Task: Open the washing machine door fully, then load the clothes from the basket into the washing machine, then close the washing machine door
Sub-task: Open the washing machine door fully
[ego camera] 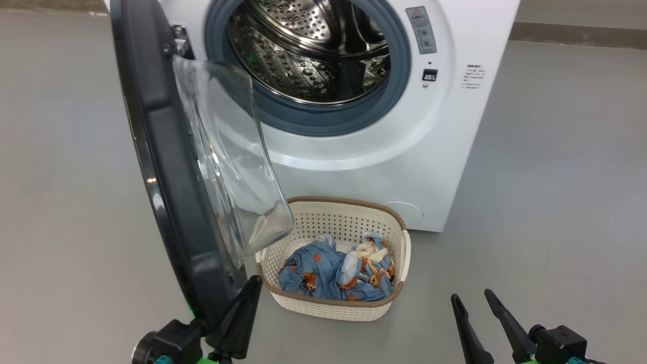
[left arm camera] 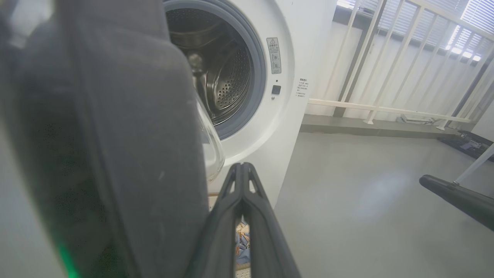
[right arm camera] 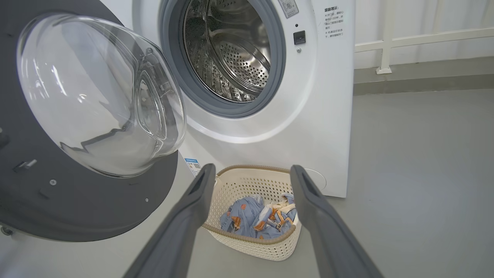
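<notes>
The washing machine [ego camera: 404,151] stands at twelve o'clock in the head view. Its round mouth is open, so you look straight into the steel perforated drum [ego camera: 313,50], ringed by the grey gasket [ego camera: 323,119]. The washing machine door [ego camera: 167,202] stands out from its hinge, seen nearly edge-on, and runs from eleven o'clock down to seven o'clock. Its clear glass bowl [ego camera: 227,151] bulges toward the three o'clock side and hangs over the basket's nine o'clock end.

The basket [ego camera: 343,311] sits on the grey floor [ego camera: 556,202] just in front of the machine, at six o'clock of the drum opening. The clothes [ego camera: 333,273] lie bunched inside it, below the brown rim, blue with orange-brown prints and a cream patch.

The left pincer [ego camera: 252,285] is at seven o'clock, its two fingers pressed together with nothing between them. Its tip is right up by the door's lower edge, though I cannot tell whether it touches. In the left wrist view the door's dark face sits at nine o'clock of those fingers, and a white railing [left arm camera: 386,58] shows at two o'clock past the machine.

The right pincer [ego camera: 471,296] is at five o'clock, apart from the basket, its fingers spread and holding nothing. In the right wrist view the basket and clothes show between its two fingers, farther off.
</notes>
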Robot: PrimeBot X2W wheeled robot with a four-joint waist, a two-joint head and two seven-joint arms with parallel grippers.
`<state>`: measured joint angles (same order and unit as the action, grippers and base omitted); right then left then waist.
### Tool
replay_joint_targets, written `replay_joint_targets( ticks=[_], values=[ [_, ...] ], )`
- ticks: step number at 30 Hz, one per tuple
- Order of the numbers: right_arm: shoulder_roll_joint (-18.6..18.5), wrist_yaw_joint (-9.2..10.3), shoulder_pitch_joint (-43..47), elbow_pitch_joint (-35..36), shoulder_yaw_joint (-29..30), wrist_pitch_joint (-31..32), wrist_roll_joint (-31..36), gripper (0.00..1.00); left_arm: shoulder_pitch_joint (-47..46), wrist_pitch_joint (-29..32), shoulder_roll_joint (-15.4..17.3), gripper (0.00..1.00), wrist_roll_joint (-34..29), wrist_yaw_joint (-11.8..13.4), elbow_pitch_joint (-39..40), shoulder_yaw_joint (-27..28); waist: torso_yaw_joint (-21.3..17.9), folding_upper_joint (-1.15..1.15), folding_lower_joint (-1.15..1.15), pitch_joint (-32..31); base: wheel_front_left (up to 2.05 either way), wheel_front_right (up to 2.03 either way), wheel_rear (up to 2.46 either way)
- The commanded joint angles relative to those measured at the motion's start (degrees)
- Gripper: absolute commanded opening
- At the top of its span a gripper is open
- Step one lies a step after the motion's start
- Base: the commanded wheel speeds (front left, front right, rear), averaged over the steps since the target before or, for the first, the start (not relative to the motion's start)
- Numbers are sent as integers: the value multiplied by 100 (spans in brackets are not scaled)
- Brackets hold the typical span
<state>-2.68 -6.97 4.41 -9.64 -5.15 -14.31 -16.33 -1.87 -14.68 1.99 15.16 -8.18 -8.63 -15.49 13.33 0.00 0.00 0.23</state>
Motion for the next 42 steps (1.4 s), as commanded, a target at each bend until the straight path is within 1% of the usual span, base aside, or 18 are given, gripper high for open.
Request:
replay_joint_targets(
  ticks=[1,15,23,27,33,42],
  values=[
    [-20,-52,-85,144,-139,-69,-62,100,-84,-32,108,0,-49,69,121,366,74,0,0,-6,0,0,0],
    [-20,-52,-114,151,-134,-69,-79,100,22,-32,93,0,-114,88,28,681,622,0,0,5,0,0,0],
    [-20,-52,-100,156,-108,-69,-84,100,63,-32,90,0,-63,207,-48,1017,794,0,0,34,0,0,0],
    [-20,-52,-111,156,-117,-69,-81,100,15,-32,90,0,-34,256,-155,1311,825,0,0,63,0,0,0],
    [-20,-52,-130,144,-134,-69,-63,100,-151,-32,135,0,36,263,-370,1780,800,0,0,115,0,0,0],
    [-20,-52,-256,120,-141,-69,36,100,-647,-32,418,0,17,231,-835,2549,595,0,0,321,0,0,0]
  ],
)
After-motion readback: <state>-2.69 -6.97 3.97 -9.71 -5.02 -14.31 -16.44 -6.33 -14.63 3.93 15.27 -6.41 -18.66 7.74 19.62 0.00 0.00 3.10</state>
